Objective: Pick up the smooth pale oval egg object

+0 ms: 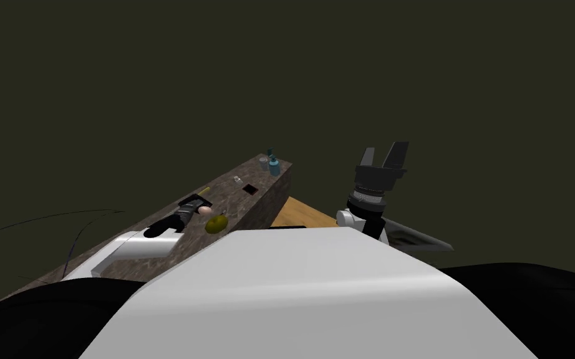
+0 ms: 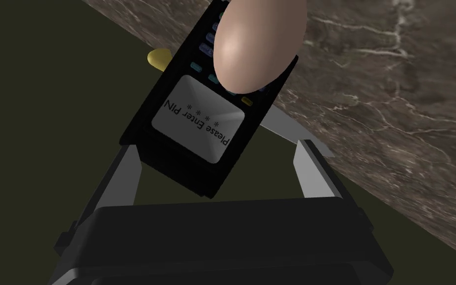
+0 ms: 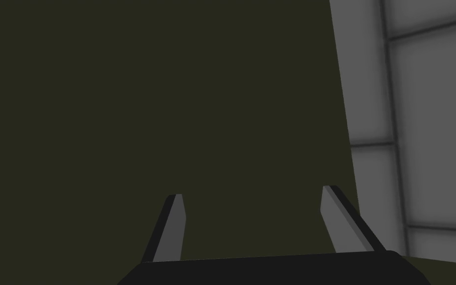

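Observation:
The pale, smooth egg point(image 2: 259, 44) lies against the keypad of a black card reader point(image 2: 200, 121) whose screen reads "Please Enter PIN". Both rest on a brown marbled counter point(image 2: 395, 99). My left gripper point(image 2: 217, 161) is open just short of the egg, its fingers point(image 2: 123, 173) straddling the near end of the card reader. In the head view the egg point(image 1: 204, 210) shows at the tip of my left arm, on the counter point(image 1: 155, 262). My right gripper point(image 1: 385, 156) is raised off to the right, open and holding nothing point(image 3: 251, 208).
A yellow-green round object point(image 1: 216, 224) sits just beside the egg, near the counter's edge. Farther along the counter are a small black square point(image 1: 250, 189), a grey cup point(image 1: 264, 163) and a blue bottle point(image 1: 274, 166). A wooden surface point(image 1: 302, 215) lies to the right of the counter.

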Robot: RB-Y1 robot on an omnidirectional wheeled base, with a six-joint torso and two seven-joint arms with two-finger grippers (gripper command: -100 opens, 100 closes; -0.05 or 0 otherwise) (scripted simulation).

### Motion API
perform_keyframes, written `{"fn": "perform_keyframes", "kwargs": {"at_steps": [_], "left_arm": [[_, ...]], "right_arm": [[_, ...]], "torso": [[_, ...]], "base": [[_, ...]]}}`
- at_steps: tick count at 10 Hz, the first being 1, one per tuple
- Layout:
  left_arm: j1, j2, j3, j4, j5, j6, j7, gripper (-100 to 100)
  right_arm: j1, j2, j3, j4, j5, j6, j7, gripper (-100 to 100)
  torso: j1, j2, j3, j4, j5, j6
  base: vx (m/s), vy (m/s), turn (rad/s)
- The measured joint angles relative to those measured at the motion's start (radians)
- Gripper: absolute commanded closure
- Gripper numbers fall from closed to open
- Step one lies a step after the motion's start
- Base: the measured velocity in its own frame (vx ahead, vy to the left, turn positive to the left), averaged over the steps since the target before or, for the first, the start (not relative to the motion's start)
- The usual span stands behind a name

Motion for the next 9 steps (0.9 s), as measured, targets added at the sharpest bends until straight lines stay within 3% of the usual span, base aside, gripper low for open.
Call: {"fn": "perform_keyframes", "kwargs": {"at_steps": [4,5,6,7,9], "left_arm": [[0.027,0.05,-0.046,0.034,0.035,0.08,0.045,-100],[0.021,0.052,-0.074,0.052,0.041,0.098,0.056,-100],[0.02,0.051,-0.078,0.055,0.042,0.102,0.058,0],[0.02,0.052,-0.078,0.055,0.042,0.102,0.058,-100],[0.004,0.04,-0.083,0.089,0.035,0.082,0.052,-100]], "right_arm": [[0.0,0.0,0.0,0.0,0.0,0.0,0.0,0],[0.0,0.0,0.0,0.0,0.0,0.0,0.0,0],[0.0,0.0,0.0,0.0,0.0,0.0,0.0,0],[0.0,0.0,0.0,0.0,0.0,0.0,0.0,0],[0.0,0.0,0.0,0.0,0.0,0.0,0.0,0]], "torso": [[-0.001,-0.002,-0.001,0.0,0.0,0.0],[-0.001,-0.003,-0.002,-0.001,0.0,0.0],[-0.002,-0.002,-0.001,0.0,0.0,-0.001],[-0.002,0.0,0.0,0.0,0.0,-0.001],[-0.001,0.0,0.0,0.0,0.0,-0.001]], "base": [[0.031,0.014,-0.162],[0.026,0.0,-0.016],[0.0,0.0,0.0],[0.008,0.012,-0.035],[0.015,0.026,-0.034]]}}
